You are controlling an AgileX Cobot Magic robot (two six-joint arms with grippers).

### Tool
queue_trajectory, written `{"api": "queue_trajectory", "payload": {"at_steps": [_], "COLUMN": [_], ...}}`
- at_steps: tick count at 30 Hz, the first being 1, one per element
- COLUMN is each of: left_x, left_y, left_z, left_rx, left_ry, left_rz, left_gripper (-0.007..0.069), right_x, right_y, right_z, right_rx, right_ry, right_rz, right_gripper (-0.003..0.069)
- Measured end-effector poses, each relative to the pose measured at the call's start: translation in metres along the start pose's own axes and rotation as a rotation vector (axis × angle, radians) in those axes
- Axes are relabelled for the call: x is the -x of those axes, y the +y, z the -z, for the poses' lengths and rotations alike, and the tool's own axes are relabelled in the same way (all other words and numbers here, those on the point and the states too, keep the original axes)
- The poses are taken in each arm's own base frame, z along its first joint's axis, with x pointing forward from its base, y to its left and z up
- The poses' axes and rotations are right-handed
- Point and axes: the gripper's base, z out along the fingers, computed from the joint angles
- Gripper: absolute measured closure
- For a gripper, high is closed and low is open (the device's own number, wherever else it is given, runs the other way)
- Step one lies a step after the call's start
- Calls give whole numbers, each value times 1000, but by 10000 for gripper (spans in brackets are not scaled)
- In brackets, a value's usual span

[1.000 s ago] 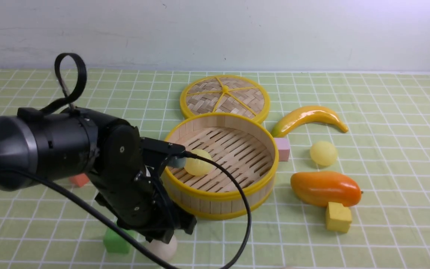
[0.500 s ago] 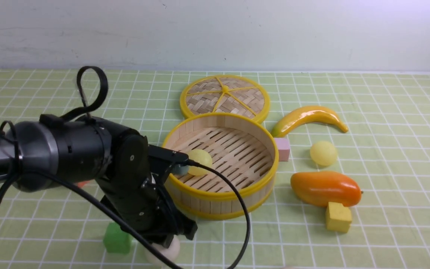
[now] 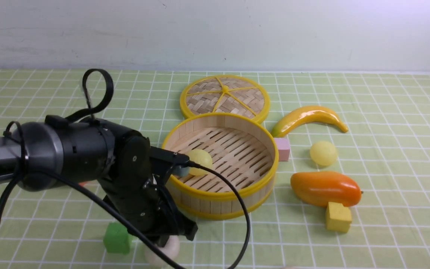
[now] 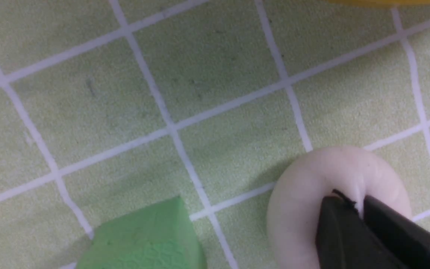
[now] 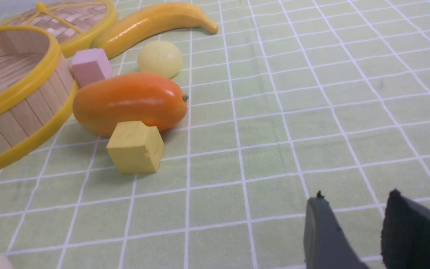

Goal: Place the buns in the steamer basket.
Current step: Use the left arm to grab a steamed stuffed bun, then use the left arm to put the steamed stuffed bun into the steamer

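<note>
The steamer basket (image 3: 220, 196) (image 5: 21, 89) stands mid-table with one pale yellow bun (image 3: 200, 161) on its slatted floor. A second pale yellow bun (image 3: 323, 153) (image 5: 159, 58) rests on the cloth to the basket's right. An off-white bun (image 3: 164, 249) (image 4: 304, 201) lies near the front edge, left of the basket. My left gripper (image 3: 166, 241) (image 4: 358, 203) points down onto it, shut, pinching a ridge of the soft bun between its fingers (image 4: 334, 224). My right gripper (image 5: 353, 200) hovers open over bare cloth, holding nothing; it is out of the front view.
The woven lid (image 3: 224, 98) lies behind the basket. A banana (image 3: 308, 117), pink cube (image 3: 283, 148), orange mango (image 3: 325, 188) and yellow cube (image 3: 337, 217) sit to the right. A green cube (image 3: 116, 239) (image 4: 144, 239) is beside the held bun.
My left arm shifted slightly right and down over the off-white bun, and its jaws closed on it. The right gripper has not moved.
</note>
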Motion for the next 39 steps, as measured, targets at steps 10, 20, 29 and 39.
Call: {"api": "queue_trajectory", "payload": {"at_steps": [10, 20, 29, 39], "left_x": [14, 86, 117, 122], "left_y": [-14, -27, -31, -26], "left_z": [111, 73, 27, -4], "left_rx": [-115, -154, -158, -107], "left_ry": [-220, -279, -263, -256], "left_rz": [-15, -123, -185, -214], "left_gripper": [636, 636, 633, 444], "right_x": [0, 0, 0, 0], "right_y": [0, 0, 0, 0], "right_z": [0, 0, 0, 0], "right_rx": [0, 0, 0, 0], "right_ry": [0, 0, 0, 0], "right_rz": [0, 0, 0, 0], "right_gripper": [420, 420, 420, 420]}}
